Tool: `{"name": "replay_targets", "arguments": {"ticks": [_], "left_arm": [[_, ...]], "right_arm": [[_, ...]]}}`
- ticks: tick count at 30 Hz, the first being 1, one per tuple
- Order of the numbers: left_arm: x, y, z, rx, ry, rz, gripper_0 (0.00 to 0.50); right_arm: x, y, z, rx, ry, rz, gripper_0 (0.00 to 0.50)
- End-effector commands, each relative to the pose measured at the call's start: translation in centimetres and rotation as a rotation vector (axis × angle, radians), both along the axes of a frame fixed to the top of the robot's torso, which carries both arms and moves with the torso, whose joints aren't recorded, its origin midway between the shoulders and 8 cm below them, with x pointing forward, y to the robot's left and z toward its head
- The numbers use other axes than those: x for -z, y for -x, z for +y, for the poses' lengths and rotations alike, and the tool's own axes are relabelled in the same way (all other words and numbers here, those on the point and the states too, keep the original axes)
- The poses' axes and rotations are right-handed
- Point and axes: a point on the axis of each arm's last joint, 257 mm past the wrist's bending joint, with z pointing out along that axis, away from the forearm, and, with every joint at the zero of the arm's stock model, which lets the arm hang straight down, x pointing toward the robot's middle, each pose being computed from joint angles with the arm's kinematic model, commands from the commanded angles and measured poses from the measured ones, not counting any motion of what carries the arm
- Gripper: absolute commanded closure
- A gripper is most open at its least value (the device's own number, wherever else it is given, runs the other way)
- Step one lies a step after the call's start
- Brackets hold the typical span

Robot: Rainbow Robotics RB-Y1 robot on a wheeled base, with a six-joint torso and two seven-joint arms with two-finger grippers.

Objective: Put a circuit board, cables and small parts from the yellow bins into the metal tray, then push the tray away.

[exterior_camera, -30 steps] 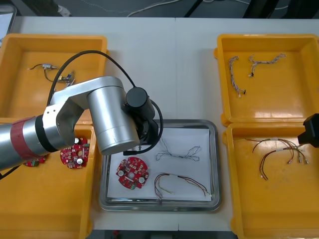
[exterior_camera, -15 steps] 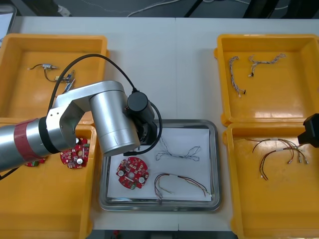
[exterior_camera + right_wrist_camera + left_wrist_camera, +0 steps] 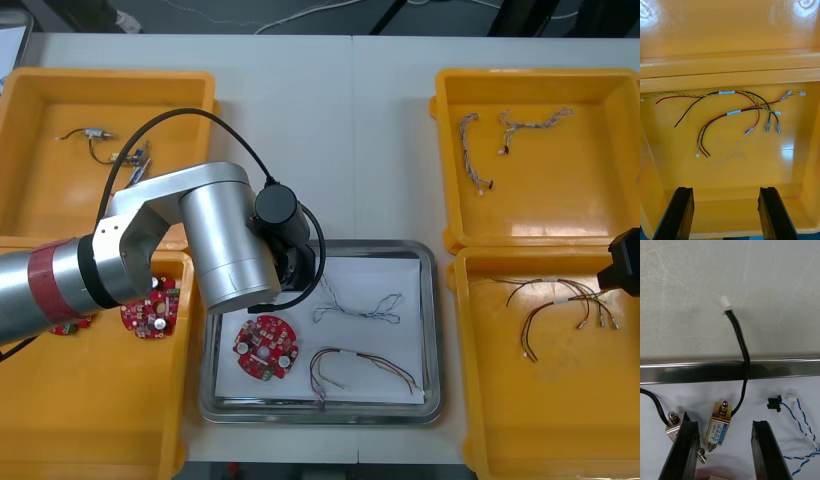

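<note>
Yellow bins: four on the table (image 3: 330, 130), two at the left, two at the right.
Metal tray (image 3: 431, 330): one, near centre between the bins, white inside.
Circuit boards: one (image 3: 267, 349) in the tray's near left part; two more (image 3: 148, 312) in the near left bin (image 3: 90, 420), one partly under the left arm (image 3: 220, 240).
Cables in tray: one blue and white twisted cable (image 3: 357, 305), one red, black and yellow cable (image 3: 360, 368) nearer.
Small metal parts in tray: two at the far left corner; one (image 3: 718, 425) lies between the fingers, one (image 3: 673, 423) beside a finger.
Black cable (image 3: 740, 352): runs from the middle part over the tray's far rim onto the table.
Left gripper (image 3: 723, 427): over the tray's far left corner, fingers spread wide, gripping nothing.
Right gripper (image 3: 725, 191): at the right, over the near right bin (image 3: 730, 67), fingers wide apart, empty.
Near right bin cables (image 3: 733, 112): two red, black and yellow bundles.
Far right bin (image 3: 560, 200): two twisted cables (image 3: 470, 150).
Far left bin (image 3: 40, 190): two small wired parts (image 3: 95, 133).
</note>
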Motion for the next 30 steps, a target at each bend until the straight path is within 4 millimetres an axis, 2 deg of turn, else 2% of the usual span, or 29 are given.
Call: {"name": "replay_targets", "arguments": {"ticks": [1,3,6,7,8,13,17,22,24,25,30], "left_arm": [[-1.6,-0.4,-2.2,0.002,0.043,-0.033,0.028],[-1.7,-0.4,-2.2,-0.001,0.046,-0.031,0.002],[-2.3,-0.4,-2.3,-0.003,0.056,-0.029,0.000],[-2.5,-0.3,-2.2,-0.005,0.057,-0.028,0.000],[-2.8,-0.2,-2.2,-0.009,0.056,-0.022,0.000],[-5.0,0.9,-1.8,-0.015,0.062,0.008,0.000],[-7.0,1.2,-0.9,-0.025,0.060,0.020,0.000],[-10.1,1.2,0.7,-0.035,0.069,0.036,0.000],[-10.8,1.2,1.2,-0.031,0.067,0.038,0.000],[-12.1,1.1,2.1,-0.029,0.068,0.041,0.000],[-15.0,0.8,5.2,-0.026,0.056,0.054,0.000]], "right_arm": [[-0.7,0.0,-0.4,0.017,0.004,-0.027,0.000],[-0.7,0.0,-0.4,0.017,0.004,-0.027,0.000],[-0.7,0.0,-0.4,0.017,0.004,-0.027,0.000],[-0.2,0.3,0.5,-0.008,-0.007,-0.012,0.000],[-0.2,0.3,0.6,-0.009,-0.009,-0.011,0.000],[-1.2,0.1,1.9,-0.048,-0.014,-0.037,0.000],[-1.2,0.2,2.2,-0.067,-0.013,-0.036,0.000],[-1.1,0.6,2.9,-0.096,-0.030,-0.021,0.000],[-1.2,0.7,3.1,-0.103,-0.030,-0.022,0.000],[-1.2,0.8,3.4,-0.116,-0.032,-0.023,0.000],[-1.1,0.9,4.5,-0.168,-0.021,-0.015,0.000]]}}
